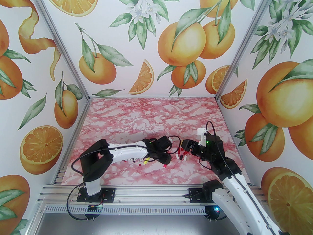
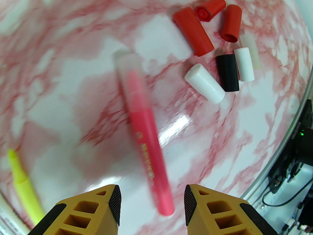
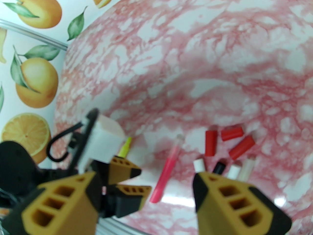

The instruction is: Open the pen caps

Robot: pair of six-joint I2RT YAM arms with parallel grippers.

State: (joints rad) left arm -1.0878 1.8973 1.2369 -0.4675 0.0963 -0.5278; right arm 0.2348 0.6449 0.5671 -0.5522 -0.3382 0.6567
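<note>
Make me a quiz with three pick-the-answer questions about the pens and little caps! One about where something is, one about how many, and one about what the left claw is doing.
1. Seen from the left wrist camera, where do the loose caps lie?
A) in a bunch to the right of the pink pen
B) stacked in a tower
C) inside a box

2. How many red caps are there?
A) one
B) three
C) six

3. What is the left claw doing?
A) squeezing a cap
B) shut tight
C) open, gripping nothing

Answers:
1. A, because the caps bunch together off the pen's right side.
2. B, because three red ones lie close together in the bunch.
3. C, because its fingers stand apart, wider than the pen, and pinch nothing.
</note>
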